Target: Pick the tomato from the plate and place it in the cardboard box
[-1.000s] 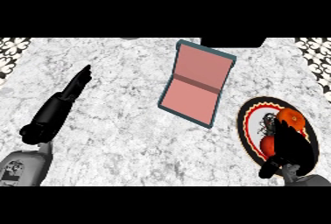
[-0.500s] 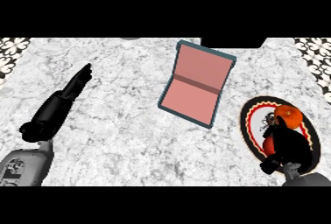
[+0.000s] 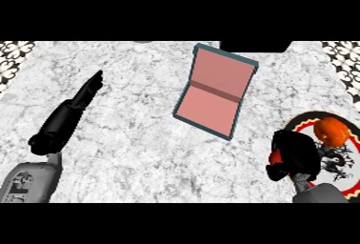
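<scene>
An orange lies on the upper part of a round patterned plate (image 3: 305,119) at the right edge of the counter. My right hand (image 3: 295,153) hangs over the plate's left half, just left of and below the orange and close against it. It looks like a dark bunch from above and hides part of the plate. The cardboard box (image 3: 215,90) lies open and flat in the middle of the far counter, pink inside with dark teal edges. My left hand (image 3: 76,104) rests on the counter at the left, fingers straight and pointing away.
Patterned tiles show at the far left corner (image 3: 14,59) and far right corner (image 3: 343,55). The marble counter (image 3: 141,143) stretches between my left hand, the box and the plate.
The orange now shows more fully, and it and the plate are further right. My right hand has shifted a little left over the plate's left side. The left hand and box have not moved.
</scene>
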You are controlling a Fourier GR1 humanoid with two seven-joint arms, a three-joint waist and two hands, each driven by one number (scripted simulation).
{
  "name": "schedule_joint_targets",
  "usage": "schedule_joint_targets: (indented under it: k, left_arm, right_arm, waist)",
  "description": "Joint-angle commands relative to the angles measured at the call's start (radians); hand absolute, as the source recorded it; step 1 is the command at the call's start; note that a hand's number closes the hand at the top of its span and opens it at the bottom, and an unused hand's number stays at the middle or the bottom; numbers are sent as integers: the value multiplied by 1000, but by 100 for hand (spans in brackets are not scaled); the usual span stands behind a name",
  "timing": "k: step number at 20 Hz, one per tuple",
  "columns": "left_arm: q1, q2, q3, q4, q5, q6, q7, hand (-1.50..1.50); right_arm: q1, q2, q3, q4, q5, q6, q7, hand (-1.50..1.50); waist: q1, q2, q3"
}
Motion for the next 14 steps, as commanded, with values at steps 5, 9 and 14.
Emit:
schedule_joint_targets:
  k: [5,9,14]
  left_arm:
    - [-62,-33,-71,-3,6,-52,-7,0]
    - [-78,-33,-56,31,-6,-34,9,0]
    - [-50,-19,-23,38,-18,-10,-5,0]
  right_arm:
    - [-263,327,424,-53,12,82,-260,150]
    - [-456,378,526,-22,-22,55,-288,150]
    - [-657,381,609,-21,-149,-32,-159,150]
  waist:
    - [172,24,2]
    - [112,15,1]
    - [55,4,1]
